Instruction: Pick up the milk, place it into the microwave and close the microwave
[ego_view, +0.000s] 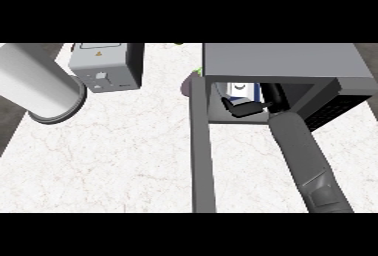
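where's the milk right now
In the head view, the milk is inside the open microwave at the right, in the cavity's left part, with the right hand curled round it, just right of the microwave door.

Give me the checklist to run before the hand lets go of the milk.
1. The door of the microwave stands open: ok.
2. The milk is inside the cavity: ok.
3. The right hand is curled round the milk: ok.
4. The milk rests on the cavity floor: cannot tell, the roof hides it.
5. The door's closing path is free: not ok, the right forearm lies through the opening.
6. The left hand is ready for the door: cannot tell, not in view.
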